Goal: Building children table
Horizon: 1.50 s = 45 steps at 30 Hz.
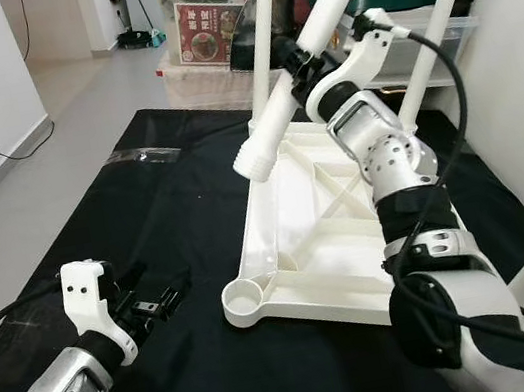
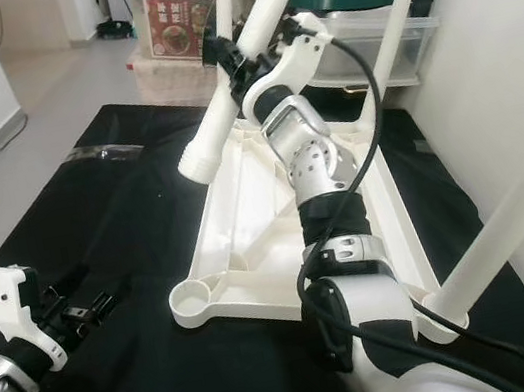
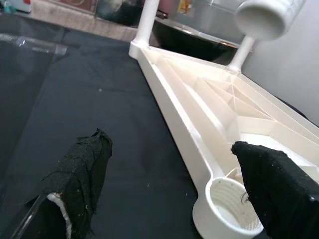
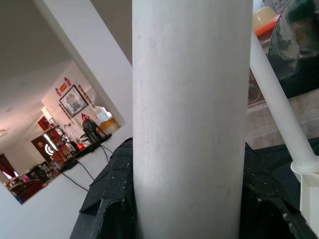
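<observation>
a black cloth (image 1: 165, 223) covers the work table here, storage boxes (image 1: 211, 22) stacked at the back, and on the cloth lies our upside-down white table top (image 1: 320, 236), ribs facing up. legs already stand in its far corners and one at the near right. our right gripper (image 1: 304, 59) is clamped around the loose table leg (image 1: 305, 66), holding it tilted in the air above the top, threaded end (image 1: 253, 162) pointing down and towards our left. the target looks like the empty socket (image 1: 245, 297) at the near left corner, threads showing inside in the left wrist view. our left gripper (image 1: 154, 304) hovers low over the cloth just beside that socket, fingers spread wide, holding nothing. to do this well, we reckon we bring the leg upright first, line its threaded end squarely over the socket, then lower and turn; going in tilted risks cross-threading. the left gripper could brace the top's rim so it doesn't slide.
</observation>
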Available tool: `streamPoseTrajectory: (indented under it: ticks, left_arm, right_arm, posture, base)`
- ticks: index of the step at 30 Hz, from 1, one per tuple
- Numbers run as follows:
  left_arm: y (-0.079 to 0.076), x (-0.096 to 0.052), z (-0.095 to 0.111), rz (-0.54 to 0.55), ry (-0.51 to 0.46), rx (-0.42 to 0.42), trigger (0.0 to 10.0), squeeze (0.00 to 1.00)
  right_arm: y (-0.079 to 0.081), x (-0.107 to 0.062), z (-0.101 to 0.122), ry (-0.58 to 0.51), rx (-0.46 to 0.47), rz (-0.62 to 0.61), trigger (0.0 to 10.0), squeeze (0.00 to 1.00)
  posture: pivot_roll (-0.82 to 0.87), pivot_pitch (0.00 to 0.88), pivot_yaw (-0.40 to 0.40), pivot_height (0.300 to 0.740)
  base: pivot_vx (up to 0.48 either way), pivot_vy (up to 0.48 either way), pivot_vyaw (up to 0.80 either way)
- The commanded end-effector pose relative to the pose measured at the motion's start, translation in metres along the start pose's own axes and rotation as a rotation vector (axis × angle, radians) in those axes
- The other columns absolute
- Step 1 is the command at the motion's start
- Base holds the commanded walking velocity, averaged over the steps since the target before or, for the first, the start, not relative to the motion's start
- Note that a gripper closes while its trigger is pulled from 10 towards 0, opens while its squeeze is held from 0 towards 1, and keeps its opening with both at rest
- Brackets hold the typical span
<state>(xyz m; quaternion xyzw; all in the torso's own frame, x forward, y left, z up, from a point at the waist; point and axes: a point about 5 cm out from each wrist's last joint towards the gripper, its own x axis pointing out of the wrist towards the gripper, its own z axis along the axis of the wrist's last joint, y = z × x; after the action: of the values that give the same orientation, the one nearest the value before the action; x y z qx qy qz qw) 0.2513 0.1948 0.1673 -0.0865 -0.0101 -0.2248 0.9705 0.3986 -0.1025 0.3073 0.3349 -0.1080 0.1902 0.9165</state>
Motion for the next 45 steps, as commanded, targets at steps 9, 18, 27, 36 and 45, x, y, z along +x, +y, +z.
streamPoseTrajectory:
  ticks: [9, 18, 27, 36, 45]
  left_arm:
    - [-0.007, 0.022, 0.014, -0.146, -0.003, 0.083, 10.0, 0.0]
    - [-0.007, 0.043, 0.019, -0.224, 0.027, 0.143, 10.0, 0.0]
    - [-0.008, 0.055, 0.023, -0.243, 0.007, 0.124, 10.0, 0.0]
    - [-0.03, 0.07, 0.026, -0.336, -0.014, 0.129, 10.0, 0.0]
    - [-0.039, 0.076, 0.016, -0.344, -0.011, 0.107, 0.0, 0.0]
  right_arm:
    - [0.028, -0.01, -0.024, 0.013, -0.138, 0.094, 0.0, 0.0]
    - [0.078, -0.023, -0.054, 0.047, -0.192, 0.302, 0.0, 0.0]
    - [0.102, -0.04, -0.073, 0.08, -0.231, 0.462, 0.0, 0.0]
    - [0.105, -0.047, -0.093, 0.141, -0.245, 0.505, 0.0, 0.0]
    - [0.11, -0.051, -0.095, 0.144, -0.245, 0.516, 0.0, 0.0]
  posture:
    - [0.14, 0.0, -0.094, 0.74]
    - [0.13, 0.0, -0.077, 0.74]
    - [0.12, 0.0, -0.07, 0.74]
    - [0.12, 0.0, -0.076, 0.74]
    - [0.12, 0.0, -0.074, 0.74]
  base:
    - [0.0, 0.0, 0.0]
    - [0.0, 0.0, 0.0]
    - [0.0, 0.0, 0.0]
    - [0.0, 0.0, 0.0]
    - [0.0, 0.0, 0.0]
